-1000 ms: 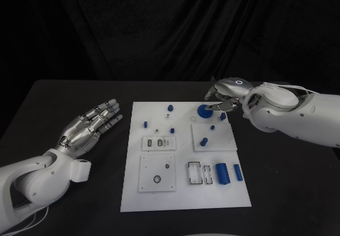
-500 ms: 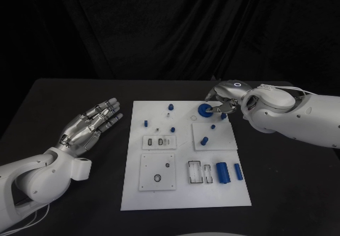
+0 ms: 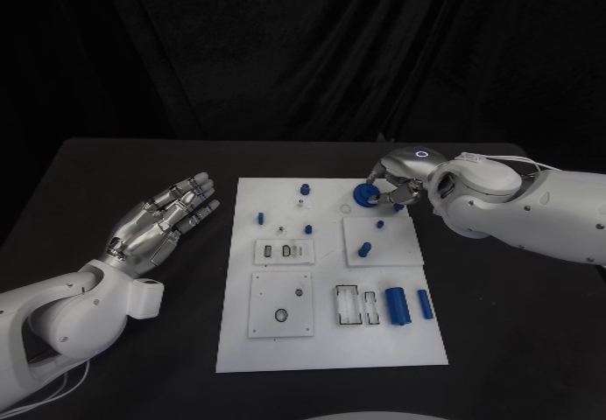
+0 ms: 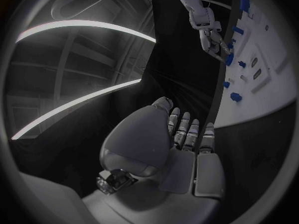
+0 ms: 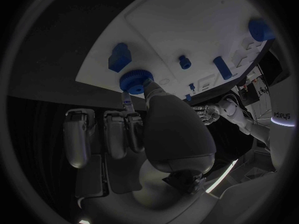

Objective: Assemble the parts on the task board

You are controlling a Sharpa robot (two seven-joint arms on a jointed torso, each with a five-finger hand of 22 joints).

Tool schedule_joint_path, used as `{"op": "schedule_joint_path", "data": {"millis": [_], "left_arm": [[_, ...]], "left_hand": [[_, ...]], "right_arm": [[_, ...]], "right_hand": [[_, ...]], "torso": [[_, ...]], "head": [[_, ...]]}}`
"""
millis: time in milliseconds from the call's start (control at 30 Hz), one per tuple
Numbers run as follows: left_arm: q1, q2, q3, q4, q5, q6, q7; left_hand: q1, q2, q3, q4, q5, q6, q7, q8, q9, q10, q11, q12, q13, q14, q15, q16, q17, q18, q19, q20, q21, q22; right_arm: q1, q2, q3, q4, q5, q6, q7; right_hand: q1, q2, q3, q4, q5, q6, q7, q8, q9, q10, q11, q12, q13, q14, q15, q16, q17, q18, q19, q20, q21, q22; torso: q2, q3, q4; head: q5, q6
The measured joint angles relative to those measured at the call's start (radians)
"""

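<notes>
My right hand [image 3: 402, 179] sits at the far right corner of the white rectangular task board [image 3: 331, 350]. It pinches a round blue knurled part [image 3: 366, 195] between thumb and a fingertip; in the right wrist view the same blue disc [image 5: 136, 79] sits at the tips of my fingers [image 5: 127, 106], with the other fingers curled in below it. The disc is over the board's far edge area, just beside a small white ring [image 3: 343, 210] on the board; I cannot tell whether the disc touches the board surface.

A dark blue block [image 5: 119, 57] lies near the disc on the board, seen from the right wrist.

My left hand [image 3: 162, 220] is off the board, to its left over the black table [image 3: 505, 350], turned on its side, fingers stretched out and together, holding nothing. The left wrist view shows the same open hand [image 4: 181, 154].

On the board, toward the near right from the disc: a raised white square plate [image 3: 402, 254] carrying two small blue pegs [image 3: 363, 250]. Nearer still, two blue cylinders [image 3: 397, 308] lie side by side next to a slotted white holder [image 3: 355, 309]. On the board's near left, a square white plate with a small hole [image 3: 280, 306]. At the far middle, a short blue peg [image 3: 305, 189] stands upright.
</notes>
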Motion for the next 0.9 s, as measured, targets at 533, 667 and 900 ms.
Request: {"op": "schedule_joint_path", "data": {"millis": [533,667,900], "left_arm": [[0.0,0.005,0.0,-0.005,0.0,0.006,0.0],[0.0,0.004,0.0,-0.006,0.0,0.006,0.0],[0.0,-0.003,0.0,-0.006,0.0,0.007,0.0]], "left_hand": [[0.0,0.0,0.0,0.0,0.0,0.0,0.0,0.0,0.0,0.0,0.0,0.0,0.0,0.0,0.0,0.0,0.0,0.0,0.0,0.0,0.0,0.0],[0.0,0.0,0.0,0.0,0.0,0.0,0.0,0.0,0.0,0.0,0.0,0.0,0.0,0.0,0.0,0.0,0.0,0.0,0.0,0.0,0.0,0.0],[0.0,0.0,0.003,0.003,0.0,0.0,0.0,0.0,0.0,0.0,0.0,0.0,0.0,0.0,0.0,0.0,0.0,0.0,0.0,0.0,0.0,0.0]], "right_arm": [[-0.005,0.018,0.007,-0.015,-0.001,-0.002,0.001],[-0.009,0.018,0.007,-0.015,0.0,-0.014,0.004],[-0.012,0.001,0.003,0.016,0.0,-0.043,0.008]], "right_hand": [[0.058,0.013,0.022,-0.074,0.137,0.089,0.0,0.061,0.043,0.006,-0.018,0.0,0.0,-0.001,-0.012,0.0,0.0,0.0,0.005,-0.013,0.0,0.0],[0.063,0.019,0.02,-0.078,0.213,0.089,0.001,0.062,0.042,0.005,-0.031,0.0,0.0,-0.002,-0.021,0.0,0.0,0.0,0.004,-0.025,0.0,0.0],[0.075,0.02,0.031,-0.095,0.284,0.089,0.001,0.062,0.041,0.006,-0.038,0.0,0.0,-0.001,-0.03,0.0,0.0,0.0,0.004,-0.032,0.01,0.0]], "torso": [[0.0,0.0003,-0.0016],[0.0,0.0003,-0.0019],[0.0,0.0003,-0.0019]], "head": [[0.001,0.0],[0.003,0.001],[0.007,0.004]]}}
